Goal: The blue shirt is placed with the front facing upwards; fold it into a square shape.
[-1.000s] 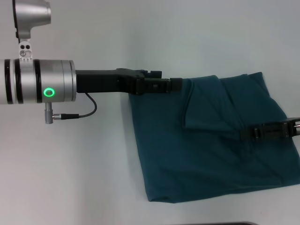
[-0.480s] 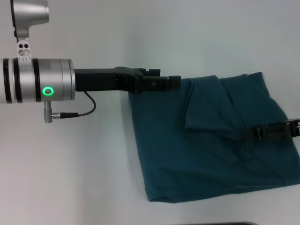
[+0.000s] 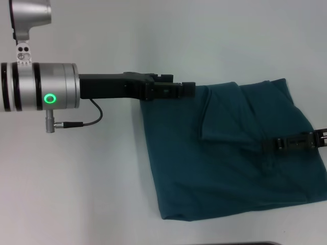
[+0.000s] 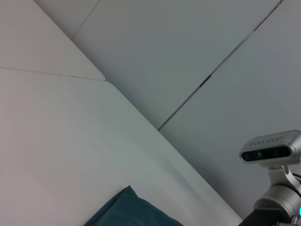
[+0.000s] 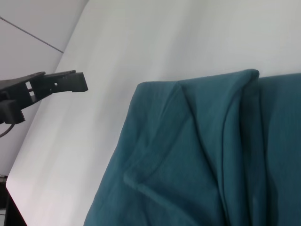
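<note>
The blue shirt (image 3: 230, 153) is lying folded into a rough square at the centre-right of the head view on the white desk (image 3: 76, 178), with loose flaps overlapping along its upper part. The left end effector (image 3: 185, 90) is hovering at the shirt's upper-left edge, probably to tidy that fold; the right end effector (image 3: 278, 145) is reaching over its right side. The left one is open; I cannot tell the right one's opening.

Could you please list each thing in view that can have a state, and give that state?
blue shirt: folded into a rough rectangle, several layers, lying flat on the table, lettering hidden.
left pincer: at the shirt's far left corner, held level, holding nothing.
right pincer: reaching in over the shirt's right side, low above the fabric.
</note>
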Robot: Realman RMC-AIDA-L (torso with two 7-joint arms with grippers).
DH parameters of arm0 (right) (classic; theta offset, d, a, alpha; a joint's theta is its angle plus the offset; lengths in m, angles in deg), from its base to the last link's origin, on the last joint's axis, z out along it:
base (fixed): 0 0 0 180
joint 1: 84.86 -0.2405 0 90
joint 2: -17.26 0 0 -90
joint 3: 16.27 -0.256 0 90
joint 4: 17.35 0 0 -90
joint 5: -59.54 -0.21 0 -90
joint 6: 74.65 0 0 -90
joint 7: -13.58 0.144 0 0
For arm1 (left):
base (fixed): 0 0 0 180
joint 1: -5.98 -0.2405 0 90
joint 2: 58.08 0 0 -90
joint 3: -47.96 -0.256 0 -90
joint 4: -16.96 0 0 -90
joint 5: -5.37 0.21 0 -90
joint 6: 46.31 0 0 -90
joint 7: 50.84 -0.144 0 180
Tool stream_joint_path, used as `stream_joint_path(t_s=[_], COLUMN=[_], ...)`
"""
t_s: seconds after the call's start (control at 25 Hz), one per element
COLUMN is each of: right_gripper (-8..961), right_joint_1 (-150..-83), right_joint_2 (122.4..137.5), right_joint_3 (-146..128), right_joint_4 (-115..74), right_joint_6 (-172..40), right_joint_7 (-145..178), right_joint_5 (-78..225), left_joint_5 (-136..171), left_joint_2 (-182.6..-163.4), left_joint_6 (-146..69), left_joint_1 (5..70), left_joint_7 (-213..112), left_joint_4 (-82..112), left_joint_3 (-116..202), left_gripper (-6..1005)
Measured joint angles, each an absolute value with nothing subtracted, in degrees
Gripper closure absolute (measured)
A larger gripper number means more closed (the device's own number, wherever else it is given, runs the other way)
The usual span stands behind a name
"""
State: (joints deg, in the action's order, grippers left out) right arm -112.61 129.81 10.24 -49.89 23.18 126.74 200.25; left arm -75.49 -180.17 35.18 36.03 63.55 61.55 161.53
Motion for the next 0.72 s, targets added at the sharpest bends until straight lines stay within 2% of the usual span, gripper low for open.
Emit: stream_joint_path(t_s=[0.24,0.72], right_gripper=[54,57], right_joint_1=[-112.4,-113.5], right_joint_2=[129.6,130.75], right_joint_3=[10.5,12.7], right_joint_4=[-49.9,-49.9], right_joint_6=[22.6,21.4], right_joint_7=[127.5,127.7], right_joint_5=[200.2,200.2], left_joint_5=[-75.5,-75.5], left_joint_2=[-179.99,-179.98], left_joint_6=[35.1,35.0], left_joint_1=[36.0,36.0], left_joint_7=[63.2,63.1], left_joint_4=[61.5,61.6], left_joint_3=[161.6,161.6], left_gripper=[63,63])
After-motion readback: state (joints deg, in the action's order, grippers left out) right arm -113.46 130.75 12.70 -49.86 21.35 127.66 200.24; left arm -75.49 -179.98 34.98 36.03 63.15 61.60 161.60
